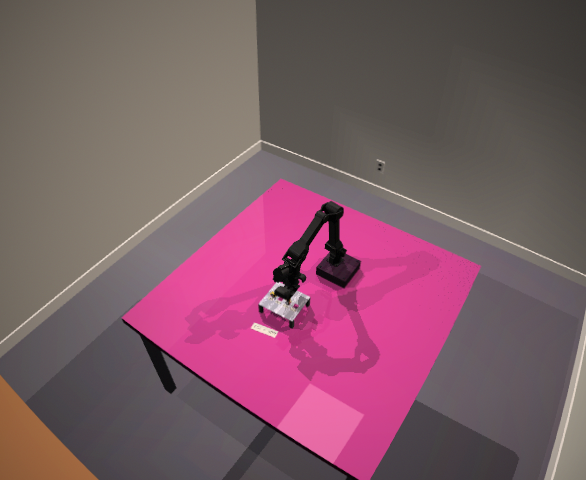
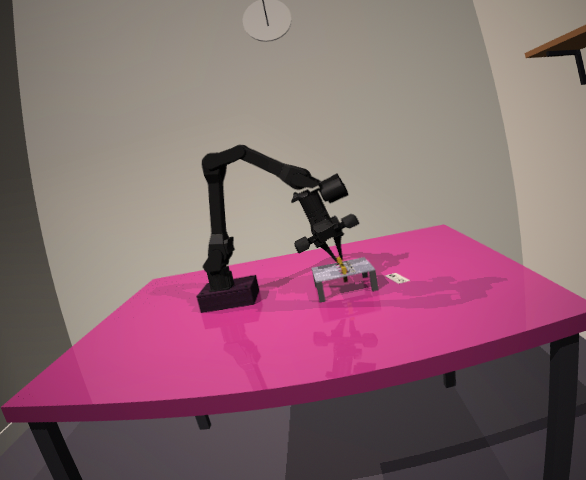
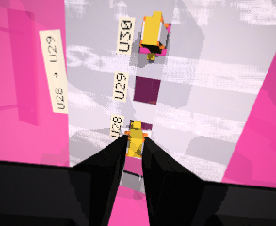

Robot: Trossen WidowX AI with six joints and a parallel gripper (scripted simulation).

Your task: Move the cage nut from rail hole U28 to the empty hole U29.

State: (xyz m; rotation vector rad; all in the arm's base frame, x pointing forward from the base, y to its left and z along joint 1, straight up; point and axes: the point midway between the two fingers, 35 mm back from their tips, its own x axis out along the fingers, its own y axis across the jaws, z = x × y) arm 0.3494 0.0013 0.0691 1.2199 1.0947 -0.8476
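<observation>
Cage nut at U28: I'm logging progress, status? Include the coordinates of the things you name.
Gripper (image 1: 288, 301) (image 2: 340, 259) (image 3: 137, 141) shut on U28 nut (image 3: 136, 143). U29 hole (image 3: 147, 90) empty. Other nut (image 3: 154, 32) beyond, at U30.

hand at rail plate top | card on tbl, nr plate

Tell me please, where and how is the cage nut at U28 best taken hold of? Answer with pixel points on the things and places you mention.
Probably by the two opposite sides of its narrow yellow body (image 3: 136, 143), coming from above. The body stands up over the rail plate (image 1: 286, 312) (image 2: 320, 273) (image 3: 199, 94), and the claw (image 2: 339, 259) (image 3: 136, 141) is already closed on it there.
</observation>
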